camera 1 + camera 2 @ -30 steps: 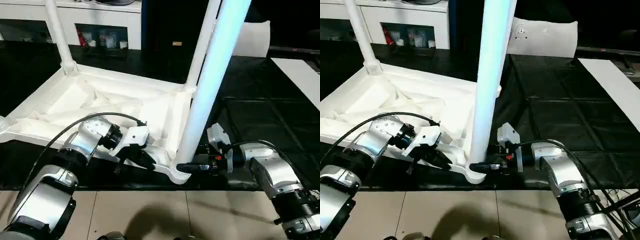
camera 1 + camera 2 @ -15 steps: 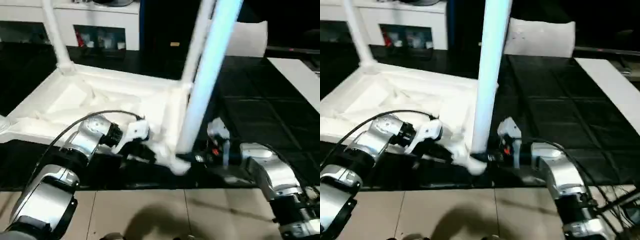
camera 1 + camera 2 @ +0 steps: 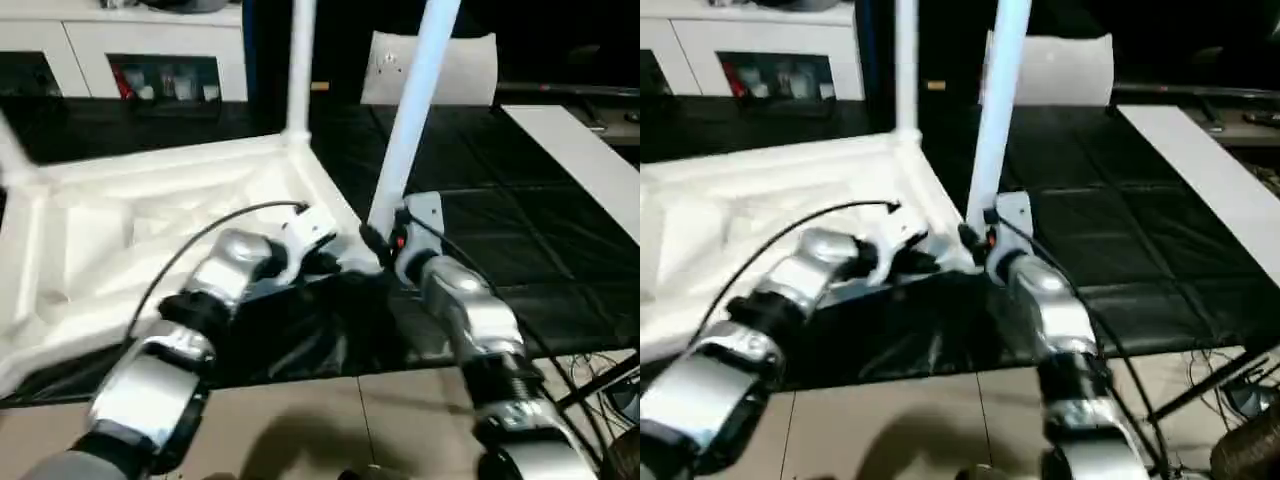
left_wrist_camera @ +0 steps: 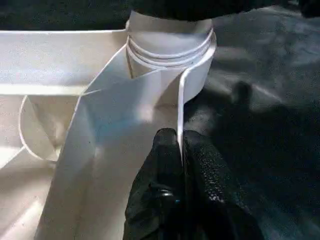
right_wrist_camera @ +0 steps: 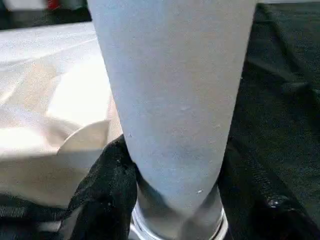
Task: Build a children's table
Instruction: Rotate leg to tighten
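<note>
The children's table lies upside down: its white ribbed tabletop (image 3: 130, 220) rests on black sheeting. One white tube leg (image 3: 300, 70) stands in a far corner socket. A second leg (image 3: 412, 120) rises from the near right corner socket (image 4: 170, 45). My left gripper (image 3: 335, 262) is shut on the tabletop's thin rim just beside that socket, its black fingers (image 4: 167, 155) pinching the edge. My right gripper (image 3: 378, 243) is shut on the base of the second leg (image 5: 175, 100), with a black finger (image 5: 107, 185) on each side of the tube.
A white cabinet with glass doors (image 3: 150, 60) runs along the back. A white panel (image 3: 440, 70) stands behind the legs and a flat white board (image 3: 580, 150) lies at the right. Black sheeting (image 3: 500, 220) covers the work area. Cables (image 3: 600, 370) lie on the tiled floor at the lower right.
The whole view has swung, so the camera moved. Both arms now reach further out, with the held corner higher in the picture. Both grips are unchanged.
</note>
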You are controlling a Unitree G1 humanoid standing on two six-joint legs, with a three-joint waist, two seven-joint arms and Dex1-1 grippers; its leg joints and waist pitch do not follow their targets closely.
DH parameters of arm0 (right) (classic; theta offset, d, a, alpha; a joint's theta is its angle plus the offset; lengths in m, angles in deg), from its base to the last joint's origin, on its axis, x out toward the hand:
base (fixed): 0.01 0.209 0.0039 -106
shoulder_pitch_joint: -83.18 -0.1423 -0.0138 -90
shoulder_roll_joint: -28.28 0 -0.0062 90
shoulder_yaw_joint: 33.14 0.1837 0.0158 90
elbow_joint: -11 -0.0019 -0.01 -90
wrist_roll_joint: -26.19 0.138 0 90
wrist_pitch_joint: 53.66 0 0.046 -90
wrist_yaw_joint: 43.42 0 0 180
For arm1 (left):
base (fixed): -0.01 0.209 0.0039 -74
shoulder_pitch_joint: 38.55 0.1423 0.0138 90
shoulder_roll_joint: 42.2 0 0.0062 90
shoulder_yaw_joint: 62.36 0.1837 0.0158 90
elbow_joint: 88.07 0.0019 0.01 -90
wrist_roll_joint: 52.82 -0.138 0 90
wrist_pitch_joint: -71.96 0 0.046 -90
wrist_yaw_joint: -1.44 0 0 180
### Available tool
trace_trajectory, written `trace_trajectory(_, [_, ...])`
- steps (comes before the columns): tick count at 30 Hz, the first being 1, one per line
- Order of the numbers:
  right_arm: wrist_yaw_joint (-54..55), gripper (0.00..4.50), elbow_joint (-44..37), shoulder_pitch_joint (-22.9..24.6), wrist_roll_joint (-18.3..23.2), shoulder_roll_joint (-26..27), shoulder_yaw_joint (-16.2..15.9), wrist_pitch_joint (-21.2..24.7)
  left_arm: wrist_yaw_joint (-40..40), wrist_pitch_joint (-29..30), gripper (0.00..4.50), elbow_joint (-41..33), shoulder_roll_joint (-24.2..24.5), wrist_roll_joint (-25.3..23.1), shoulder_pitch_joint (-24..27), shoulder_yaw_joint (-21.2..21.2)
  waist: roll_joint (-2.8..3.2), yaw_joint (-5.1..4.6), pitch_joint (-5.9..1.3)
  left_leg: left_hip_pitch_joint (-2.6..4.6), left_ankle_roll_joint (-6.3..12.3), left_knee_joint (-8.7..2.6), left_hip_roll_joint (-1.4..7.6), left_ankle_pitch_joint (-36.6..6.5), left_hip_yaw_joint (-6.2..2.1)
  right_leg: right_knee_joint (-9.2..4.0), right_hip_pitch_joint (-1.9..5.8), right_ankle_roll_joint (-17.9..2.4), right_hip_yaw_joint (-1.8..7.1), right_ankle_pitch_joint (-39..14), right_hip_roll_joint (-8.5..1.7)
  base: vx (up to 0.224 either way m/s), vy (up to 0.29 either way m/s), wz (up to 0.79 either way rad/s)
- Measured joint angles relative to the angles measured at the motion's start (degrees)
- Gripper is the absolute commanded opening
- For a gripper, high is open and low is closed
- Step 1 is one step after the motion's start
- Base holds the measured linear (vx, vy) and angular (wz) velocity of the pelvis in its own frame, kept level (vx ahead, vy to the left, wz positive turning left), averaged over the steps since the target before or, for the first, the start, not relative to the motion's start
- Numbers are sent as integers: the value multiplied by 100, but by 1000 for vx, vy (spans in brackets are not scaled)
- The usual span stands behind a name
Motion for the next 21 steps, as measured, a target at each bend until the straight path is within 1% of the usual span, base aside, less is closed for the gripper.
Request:
trace_trajectory(1, [14,266,40,0,0,7,9,-90,-3,0,0,-4,-10,0,0,-4,2,4,0,-1,5,-4,0,-3,0,0,0,0,0,-2,0,0,0,0])
trace_trajectory(3, [13,268,64,0,2,30,18,-181,-6,-1,0,-14,-10,0,0,-7,5,4,3,-2,7,-11,0,-5,1,-4,0,-1,0,-4,2,0,0,0])
trace_trajectory(5, [-35,295,54,25,2,29,17,-244,-7,-6,0,-40,-8,-3,0,7,12,7,7,1,7,-11,0,-5,2,-6,-2,-1,0,-3,1,0,0,0])
trace_trajectory(6, [-101,308,9,73,3,-1,14,-269,4,-13,0,-61,0,-7,2,27,14,12,9,0,7,-11,0,-5,3,-7,-4,-2,0,-3,1,0,0,0])
trace_trajectory(8, [-470,314,-175,289,27,-126,-34,-397,145,-109,0,-143,56,-13,52,92,19,36,12,0,9,-13,0,-6,3,-11,-7,-2,-1,-3,1,0,0,0])
trace_trajectory(10, [-830,342,-309,442,93,-254,-70,-460,309,-224,0,-222,123,-10,119,111,21,44,13,-1,10,-20,0,-6,4,-15,-8,-1,-1,-3,2,0,0,0])
trace_trajectory(12, [-1060,358,-398,524,199,-358,-100,-460,429,-319,0,-246,174,-10,146,133,22,51,14,-1,9,-24,1,-6,5,-15,-11,-1,-2,-3,3,0,0,0])
trace_trajectory(14, [-1471,363,-546,673,335,-535,-190,-473,654,-544,0,-294,300,18,221,177,24,56,16,-1,9,-28,1,-6,5,-16,-15,-2,-1,-4,3,0,0,0])
trace_trajectory(15, [-1661,387,-620,745,388,-651,-232,-496,796,-653,0,-313,356,33,256,182,24,63,16,-2,9,-28,2,-5,6,-16,-15,-2,-2,-4,4,0,0,0])
trace_trajectory(16, [-2066,398,-729,881,433,-903,-345,-589,1063,-832,0,-367,470,93,335,188,26,73,17,-3,9,-31,1,-5,6,-20,-16,-2,-2,-4,3,0,0,0])
trace_trajectory(18, [-2581,411,-840,1028,456,-1177,-474,-719,1384,-1030,0,-401,618,152,406,198,26,80,18,-4,9,-32,1,-5,7,-21,-17,-1,-3,-4,4,0,0,0])
trace_trajectory(19, [-2844,424,-907,1079,472,-1281,-528,-755,1585,-1148,0,-406,702,179,431,223,26,83,18,-3,9,-32,1,-5,7,-20,-17,-2,-3,-4,3,0,0,0])
trace_trajectory(20, [-3023,424,-948,1104,502,-1350,-558,-756,1745,-1245,0,-414,761,200,456,231,27,94,18,-3,9,-32,1,-4,7,-20,-16,-2,-3,-4,3,0,0,0])
trace_trajectory(21, [-3172,446,-979,1120,537,-1417,-588,-755,1868,-1293,0,-415,797,224,470,239,27,109,18,-3,9,-30,1,-4,7,-21,-14,-2,-4,-4,2,0,0,0])
